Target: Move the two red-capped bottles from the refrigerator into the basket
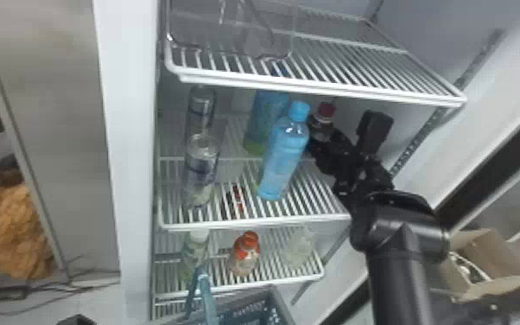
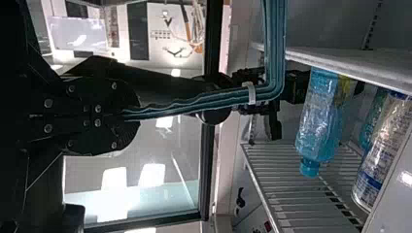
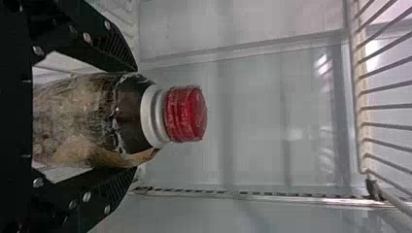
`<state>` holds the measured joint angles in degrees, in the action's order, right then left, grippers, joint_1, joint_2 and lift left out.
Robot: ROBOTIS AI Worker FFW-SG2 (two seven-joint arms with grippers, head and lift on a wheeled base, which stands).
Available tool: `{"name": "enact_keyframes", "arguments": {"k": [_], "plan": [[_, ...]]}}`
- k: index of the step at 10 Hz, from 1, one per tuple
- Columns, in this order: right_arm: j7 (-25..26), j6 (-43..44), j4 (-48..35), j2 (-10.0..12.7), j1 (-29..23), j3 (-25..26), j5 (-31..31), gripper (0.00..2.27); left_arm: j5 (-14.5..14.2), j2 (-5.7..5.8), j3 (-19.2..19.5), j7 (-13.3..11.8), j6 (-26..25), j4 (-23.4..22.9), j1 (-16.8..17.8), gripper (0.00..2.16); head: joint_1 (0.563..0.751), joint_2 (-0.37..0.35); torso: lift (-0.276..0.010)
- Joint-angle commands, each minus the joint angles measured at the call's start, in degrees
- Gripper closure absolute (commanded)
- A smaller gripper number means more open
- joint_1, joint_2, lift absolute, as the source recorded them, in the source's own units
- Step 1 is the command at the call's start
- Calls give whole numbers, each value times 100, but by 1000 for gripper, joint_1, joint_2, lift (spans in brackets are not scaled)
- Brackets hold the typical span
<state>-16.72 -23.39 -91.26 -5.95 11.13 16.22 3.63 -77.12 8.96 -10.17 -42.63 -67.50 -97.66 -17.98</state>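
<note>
Right wrist view: R end effector (image 3: pixel 135 120) closed to width of bottle (image 3: pixel 114 119), L end effector (image 2: pixel 132 116) pinched on basket handle (image 2: pixel 223 97), prob. for upright lift w/ steady loading.

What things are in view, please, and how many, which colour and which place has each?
red-capped bottle: one, dark with red cap, between right fingers
blue bottle: one, blue, middle shelf
blue-green bottle: one, behind it
clear containers: two, middle shelf, left
lower-shelf bottles: three, one orange-red-capped, one greenish, one pale
clear bin: one, top shelf
wire shelves: at least three, white, refrigerator
basket: one, grey, blue-green handle, low front
cardboard box: one, brown, lower right
right gripper: one, black, at bottle
left gripper: one, black, at basket's handle
</note>
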Motion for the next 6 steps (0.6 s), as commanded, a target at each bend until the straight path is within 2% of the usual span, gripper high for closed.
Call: {"name": "enact_keyframes", "arguments": {"k": [1,2,6], "plan": [[-7,-37,147,-21,54,12,140,976,0,0,0,0,0,0,12,1200,695,-350,0],[-7,33,133,-21,54,57,117,1305,0,0,0,0,0,0,-2,1200,695,-350,0],[-16,145,-627,-38,-466,217,208,1277,-12,0,0,0,0,0,-16,1200,695,-350,0]]}}
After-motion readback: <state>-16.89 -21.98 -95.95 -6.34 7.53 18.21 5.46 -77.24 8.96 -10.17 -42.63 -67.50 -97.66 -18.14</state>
